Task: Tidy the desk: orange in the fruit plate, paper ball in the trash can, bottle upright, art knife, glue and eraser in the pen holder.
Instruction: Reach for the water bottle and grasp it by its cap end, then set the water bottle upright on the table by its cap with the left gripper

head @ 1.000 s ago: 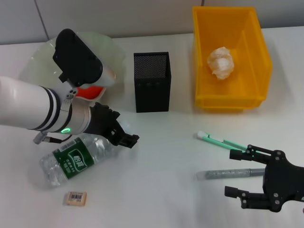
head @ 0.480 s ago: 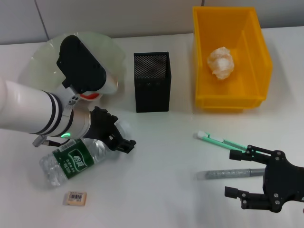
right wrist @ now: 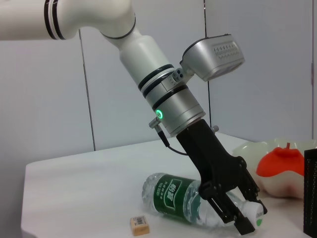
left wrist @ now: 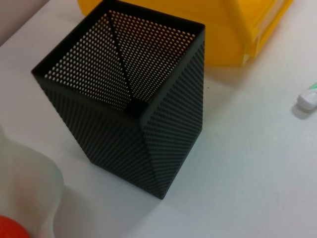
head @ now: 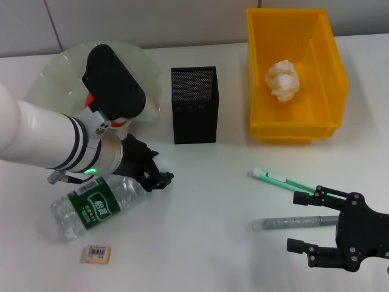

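So left pincer (head: pixel 159 177) closes on lying bottle (head: pixel 91 205) nr cap.

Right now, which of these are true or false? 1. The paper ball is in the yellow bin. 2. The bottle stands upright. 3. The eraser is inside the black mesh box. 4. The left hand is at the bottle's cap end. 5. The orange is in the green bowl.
1. True: the paper ball lies in the trash can.
2. False: the bottle lies on its side.
3. False: the eraser lies on the table; the pen holder looks empty.
4. True: the left hand closes around it.
5. True: the orange sits in the fruit plate.
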Controlling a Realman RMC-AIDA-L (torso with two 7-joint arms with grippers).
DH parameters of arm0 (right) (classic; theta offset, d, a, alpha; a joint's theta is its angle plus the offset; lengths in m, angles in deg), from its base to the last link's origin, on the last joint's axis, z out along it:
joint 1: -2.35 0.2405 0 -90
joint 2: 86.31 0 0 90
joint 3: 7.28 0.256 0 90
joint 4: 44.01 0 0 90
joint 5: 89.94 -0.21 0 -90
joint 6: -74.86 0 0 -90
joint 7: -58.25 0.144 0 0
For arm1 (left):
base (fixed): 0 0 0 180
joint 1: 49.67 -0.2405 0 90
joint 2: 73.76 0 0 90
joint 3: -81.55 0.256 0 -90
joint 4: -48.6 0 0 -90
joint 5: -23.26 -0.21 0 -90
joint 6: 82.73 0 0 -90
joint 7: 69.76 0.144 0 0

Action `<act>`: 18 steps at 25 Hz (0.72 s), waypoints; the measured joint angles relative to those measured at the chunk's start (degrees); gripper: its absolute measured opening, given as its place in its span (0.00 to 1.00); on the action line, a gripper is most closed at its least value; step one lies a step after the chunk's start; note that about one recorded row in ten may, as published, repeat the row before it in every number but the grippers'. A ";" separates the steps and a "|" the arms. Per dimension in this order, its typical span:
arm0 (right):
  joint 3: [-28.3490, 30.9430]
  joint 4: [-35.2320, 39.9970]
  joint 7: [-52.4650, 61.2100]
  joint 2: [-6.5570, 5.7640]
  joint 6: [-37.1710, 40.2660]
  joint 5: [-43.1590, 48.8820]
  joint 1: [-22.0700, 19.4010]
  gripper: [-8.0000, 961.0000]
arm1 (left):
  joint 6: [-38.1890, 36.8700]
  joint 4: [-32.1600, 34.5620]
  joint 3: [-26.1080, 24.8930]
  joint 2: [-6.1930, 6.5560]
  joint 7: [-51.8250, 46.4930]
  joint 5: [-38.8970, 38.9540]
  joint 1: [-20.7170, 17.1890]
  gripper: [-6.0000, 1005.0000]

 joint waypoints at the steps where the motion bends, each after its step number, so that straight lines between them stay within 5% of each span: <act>1: 0.00 0.00 0.00 0.00 0.00 0.00 0.00 0.84 | 0.11 -0.15 0.12 0.00 0.20 -0.04 0.12 0.68; 9: 0.00 0.00 0.40 0.00 -0.20 -0.12 0.00 0.84 | -0.10 0.95 0.06 0.00 0.46 0.04 0.58 0.45; 18: 0.08 0.00 0.67 -0.06 -0.16 -0.31 0.00 0.84 | -4.09 9.84 -0.28 0.22 0.01 0.32 -1.91 0.45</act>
